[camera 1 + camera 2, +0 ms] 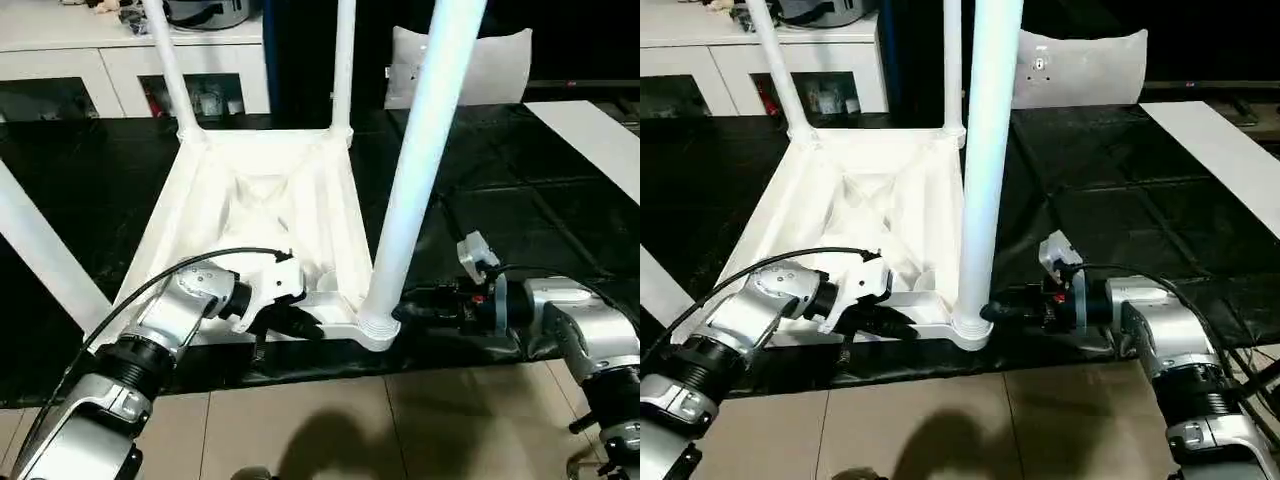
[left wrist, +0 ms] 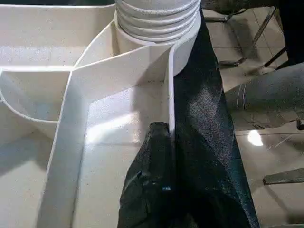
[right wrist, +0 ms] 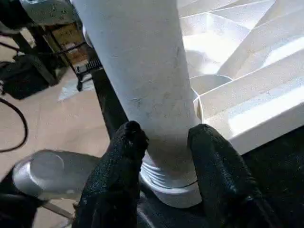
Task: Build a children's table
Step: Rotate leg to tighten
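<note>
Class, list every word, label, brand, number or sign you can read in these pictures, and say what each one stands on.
No text can be read anywhere.
A small label on the grey cushion: too small and blurred to read.
The white table top, its legs and the two grippers, left and right, carry no visible lettering.
Items behind the cabinet's glass doors: blurred, nothing legible.

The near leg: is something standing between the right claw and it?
Nothing visible. The right claw already has a finger on each side of the leg, just above the ribbed end sitting in the corner socket.
</note>
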### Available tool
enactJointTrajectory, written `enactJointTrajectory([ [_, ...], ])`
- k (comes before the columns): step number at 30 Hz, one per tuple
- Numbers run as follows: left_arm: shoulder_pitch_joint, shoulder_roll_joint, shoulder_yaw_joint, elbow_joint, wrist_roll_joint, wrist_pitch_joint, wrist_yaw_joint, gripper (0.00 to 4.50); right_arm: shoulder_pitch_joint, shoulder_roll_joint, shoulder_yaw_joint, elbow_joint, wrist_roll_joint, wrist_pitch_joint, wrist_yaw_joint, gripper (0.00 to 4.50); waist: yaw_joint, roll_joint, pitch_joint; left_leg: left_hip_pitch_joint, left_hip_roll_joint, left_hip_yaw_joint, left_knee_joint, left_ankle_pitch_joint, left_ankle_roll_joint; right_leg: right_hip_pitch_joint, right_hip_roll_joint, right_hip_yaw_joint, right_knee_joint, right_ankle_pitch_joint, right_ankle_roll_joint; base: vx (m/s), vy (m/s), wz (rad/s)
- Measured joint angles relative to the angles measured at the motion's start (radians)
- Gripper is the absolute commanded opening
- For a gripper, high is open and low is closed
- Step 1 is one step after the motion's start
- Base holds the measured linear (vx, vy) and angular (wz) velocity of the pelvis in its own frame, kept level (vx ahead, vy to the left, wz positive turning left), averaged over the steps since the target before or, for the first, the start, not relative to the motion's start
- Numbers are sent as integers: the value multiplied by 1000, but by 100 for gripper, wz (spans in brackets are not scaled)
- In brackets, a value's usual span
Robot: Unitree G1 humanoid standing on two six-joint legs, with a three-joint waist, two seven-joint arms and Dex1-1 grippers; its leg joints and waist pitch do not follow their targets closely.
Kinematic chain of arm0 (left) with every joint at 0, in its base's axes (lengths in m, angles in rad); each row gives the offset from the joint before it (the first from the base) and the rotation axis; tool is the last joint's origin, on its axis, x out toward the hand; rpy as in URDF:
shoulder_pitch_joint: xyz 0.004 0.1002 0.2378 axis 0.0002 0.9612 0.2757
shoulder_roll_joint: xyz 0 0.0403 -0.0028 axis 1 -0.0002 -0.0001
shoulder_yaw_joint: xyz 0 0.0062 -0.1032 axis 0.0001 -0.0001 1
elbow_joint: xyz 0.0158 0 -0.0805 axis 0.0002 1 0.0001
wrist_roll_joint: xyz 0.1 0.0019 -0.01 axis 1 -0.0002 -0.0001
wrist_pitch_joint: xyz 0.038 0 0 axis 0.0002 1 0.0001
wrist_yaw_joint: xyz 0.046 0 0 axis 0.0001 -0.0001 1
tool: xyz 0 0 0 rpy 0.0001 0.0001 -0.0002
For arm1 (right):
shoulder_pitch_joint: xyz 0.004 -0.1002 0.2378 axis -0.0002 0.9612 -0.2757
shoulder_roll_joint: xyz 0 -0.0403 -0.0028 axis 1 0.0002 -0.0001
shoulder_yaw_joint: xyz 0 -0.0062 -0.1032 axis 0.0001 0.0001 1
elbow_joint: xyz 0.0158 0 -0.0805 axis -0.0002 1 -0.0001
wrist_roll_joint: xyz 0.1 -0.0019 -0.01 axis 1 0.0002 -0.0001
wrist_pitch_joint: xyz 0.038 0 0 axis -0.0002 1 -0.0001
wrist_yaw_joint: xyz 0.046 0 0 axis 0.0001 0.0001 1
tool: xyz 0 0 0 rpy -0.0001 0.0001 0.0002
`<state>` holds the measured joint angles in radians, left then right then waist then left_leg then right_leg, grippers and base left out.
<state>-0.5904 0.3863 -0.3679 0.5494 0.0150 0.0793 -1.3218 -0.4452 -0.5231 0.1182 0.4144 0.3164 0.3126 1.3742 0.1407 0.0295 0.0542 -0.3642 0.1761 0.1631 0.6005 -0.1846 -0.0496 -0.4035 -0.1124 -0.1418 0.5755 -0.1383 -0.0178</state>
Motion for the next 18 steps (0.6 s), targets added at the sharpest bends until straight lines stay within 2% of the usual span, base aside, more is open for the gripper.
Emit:
enactJointTrajectory([
  [2, -1, -1, 0, 4, 0, -1, 0, 0, -7, 9, 3, 3, -11, -20, -4, 207, 0, 0, 0, 0, 0, 0, 0, 0, 0, 0, 0, 0, 0, 0, 0, 0, 0, 0],
  [3, -2, -1, 1, 5, 0, -1, 0, 0, -9, 8, 5, 5, -14, -27, -4, 231, 0, 0, 0, 0, 0, 0, 0, 0, 0, 0, 0, 0, 0, 0, 0, 0, 0, 0],
  [6, -3, -5, 1, 5, 1, -1, 4, 0, -24, 23, 8, 13, -10, -22, -6, 247, -1, 0, 0, 0, 0, 0, 0, 0, 0, 0, 0, 0, 0, 0, 0, 0, 0, 0],
  [8, -5, -16, 0, 5, 2, -1, 6, 0, -31, 39, 10, 13, -9, -20, -11, 273, 3, 0, 0, 0, 0, 0, 0, 0, 0, 0, 0, 0, 0, 0, 0, 0, 0, 0],
  [13, -5, -15, -1, 5, 2, -7, 6, 0, -31, 39, 14, 21, -19, -51, -14, 273, 4, 0, 0, -1, 0, 0, 0, 0, 0, 0, 0, 0, 0, 0, 0, 0, 0, 0],
  [18, -5, -15, -2, 5, 2, -8, 6, 0, -32, 36, 16, 22, -16, -25, -2, 223, 4, 0, 0, -1, 0, 0, 0, 0, 0, 0, 0, 0, 0, 0, 0, 0, 0, 0],
])
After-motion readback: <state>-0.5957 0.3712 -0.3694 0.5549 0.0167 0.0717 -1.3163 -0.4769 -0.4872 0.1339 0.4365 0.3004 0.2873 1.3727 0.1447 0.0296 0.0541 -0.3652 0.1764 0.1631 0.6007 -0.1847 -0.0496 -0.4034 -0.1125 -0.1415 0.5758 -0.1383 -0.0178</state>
